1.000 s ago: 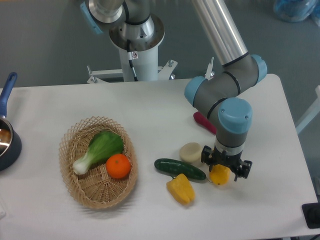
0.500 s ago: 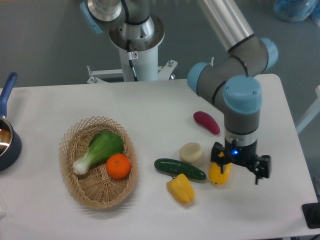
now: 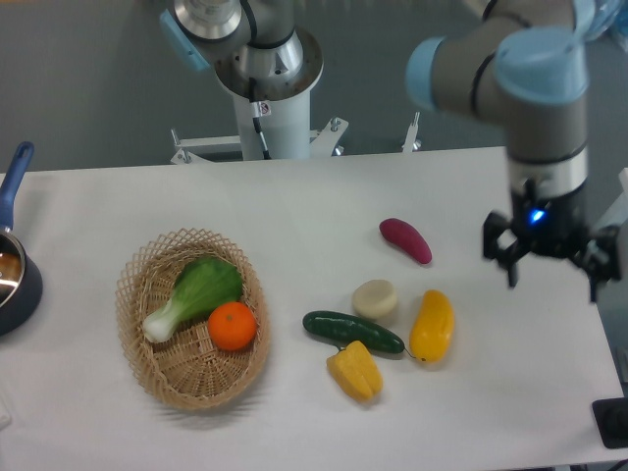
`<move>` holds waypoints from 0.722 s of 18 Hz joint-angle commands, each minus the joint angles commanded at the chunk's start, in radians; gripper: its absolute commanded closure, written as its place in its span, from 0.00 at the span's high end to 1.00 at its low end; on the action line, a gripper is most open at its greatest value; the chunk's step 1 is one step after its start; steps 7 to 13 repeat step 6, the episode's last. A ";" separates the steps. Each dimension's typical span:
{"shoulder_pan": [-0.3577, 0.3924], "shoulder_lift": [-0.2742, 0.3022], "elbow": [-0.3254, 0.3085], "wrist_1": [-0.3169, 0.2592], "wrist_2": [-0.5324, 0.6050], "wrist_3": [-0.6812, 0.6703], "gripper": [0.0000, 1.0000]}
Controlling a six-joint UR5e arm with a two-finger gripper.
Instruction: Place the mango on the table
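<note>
The mango (image 3: 433,325), smooth and yellow-orange, lies on the white table (image 3: 294,216) just right of the cucumber's end, with nothing holding it. My gripper (image 3: 551,275) hangs above the table's right side, up and to the right of the mango, well apart from it. Its fingers are spread open and empty.
A dark green cucumber (image 3: 352,332), a yellow bell pepper (image 3: 355,370) and a pale round piece (image 3: 375,298) lie left of the mango. A red-purple vegetable (image 3: 406,240) lies behind. A wicker basket (image 3: 147,294) holds a leafy green and an orange. A blue pot (image 3: 12,270) sits at the left edge.
The gripper has let go of the mango, risen and moved right. The mango stays lying on the table beside the cucumber.
</note>
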 joint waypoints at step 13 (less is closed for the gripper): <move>0.077 0.055 -0.051 -0.028 -0.038 0.135 1.00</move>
